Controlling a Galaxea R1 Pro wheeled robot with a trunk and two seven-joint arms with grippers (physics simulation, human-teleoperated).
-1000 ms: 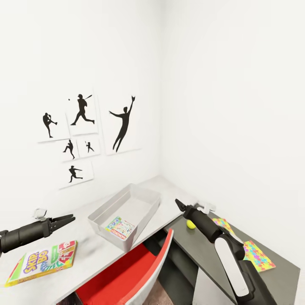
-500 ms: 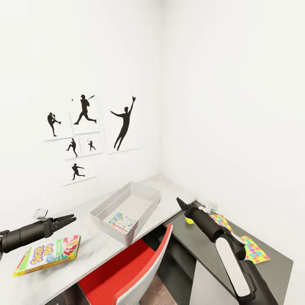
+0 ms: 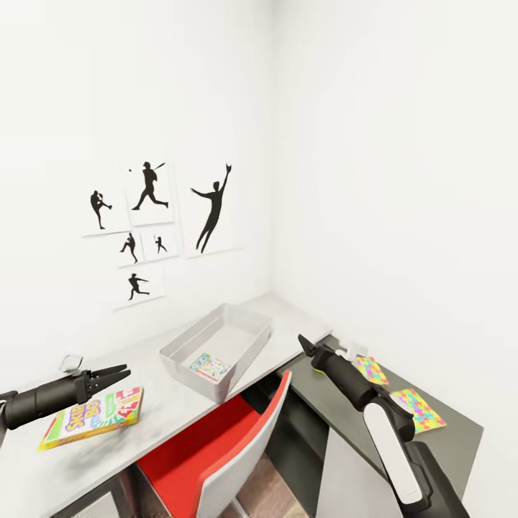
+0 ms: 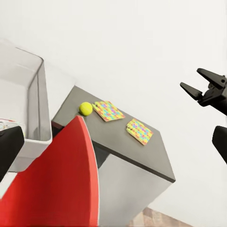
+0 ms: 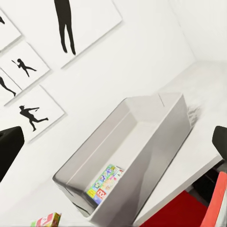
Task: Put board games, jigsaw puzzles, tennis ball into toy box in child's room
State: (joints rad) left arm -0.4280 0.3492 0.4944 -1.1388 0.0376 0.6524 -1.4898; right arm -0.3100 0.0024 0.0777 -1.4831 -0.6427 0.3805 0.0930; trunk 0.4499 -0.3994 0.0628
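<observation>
Here, in the corner of a white-walled room, a pale grey table (image 3: pixel 180 403) carries a light grey toy box (image 3: pixel 216 345) with one colourful board game (image 3: pixel 211 367) lying flat on its floor. A second board game (image 3: pixel 93 417), its cover yellow, green and red, lies on the tabletop well to the left of the box. The left gripper (image 3: pixel 115 374) is held up in the air, well short of that game, its dark fingers spread apart and holding nothing. On the lower, dark grey section of the table (image 3: pixel 446 439) to the right lie two jigsaw puzzles (image 3: pixel 369 369) (image 3: pixel 416 410), flat and a little apart; the left wrist view places a yellow-green tennis ball (image 4: pixel 85 109) just beside the farther one, while in the head view the right arm (image 3: pixel 360 396) covers it. The right gripper (image 3: pixel 308 345) is raised above the edge of that lower section, near the puzzles, and the left wrist view shows its fingers parted and empty (image 4: pixel 202 84). A red chair (image 3: pixel 230 446) is pushed in under the table, and baseball silhouette pictures (image 3: pixel 155 230) hang on the wall behind the box
</observation>
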